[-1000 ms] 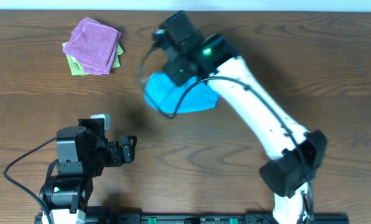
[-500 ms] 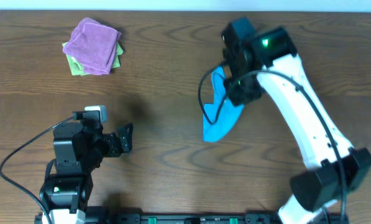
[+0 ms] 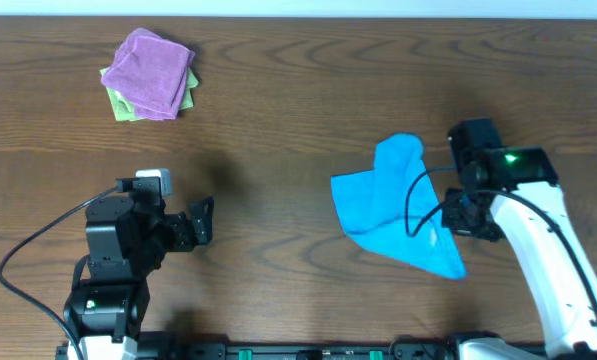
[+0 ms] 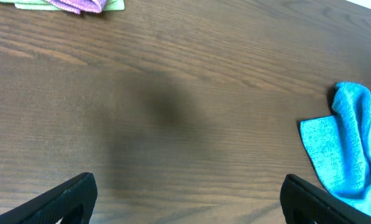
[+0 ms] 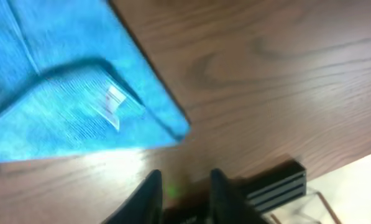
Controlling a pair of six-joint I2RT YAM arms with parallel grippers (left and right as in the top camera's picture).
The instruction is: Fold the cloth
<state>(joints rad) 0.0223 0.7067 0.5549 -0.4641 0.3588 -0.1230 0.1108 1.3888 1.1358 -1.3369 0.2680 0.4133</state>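
The sky-blue cloth (image 3: 393,205) lies crumpled and partly spread on the table, right of centre. It also shows at the right edge of the left wrist view (image 4: 350,143). In the right wrist view the cloth (image 5: 61,93) fills the upper left, its white tag (image 5: 114,102) facing up. My right gripper (image 3: 465,215) is at the cloth's right edge. Its jaws (image 5: 184,180) stand a little apart with nothing between them, clear of the cloth. My left gripper (image 3: 203,222) is wide open and empty (image 4: 185,199), far to the left of the cloth.
A purple cloth (image 3: 150,68) lies on a light green cloth (image 3: 123,108) at the back left, also seen in the left wrist view (image 4: 79,5). The table's front edge and a black fixture (image 5: 275,186) lie in front of my right gripper.
My right arm swung the cloth from the back centre to the right front. The cloth, held aloft before, now lies on the table out of the jaws. The left arm barely moved.
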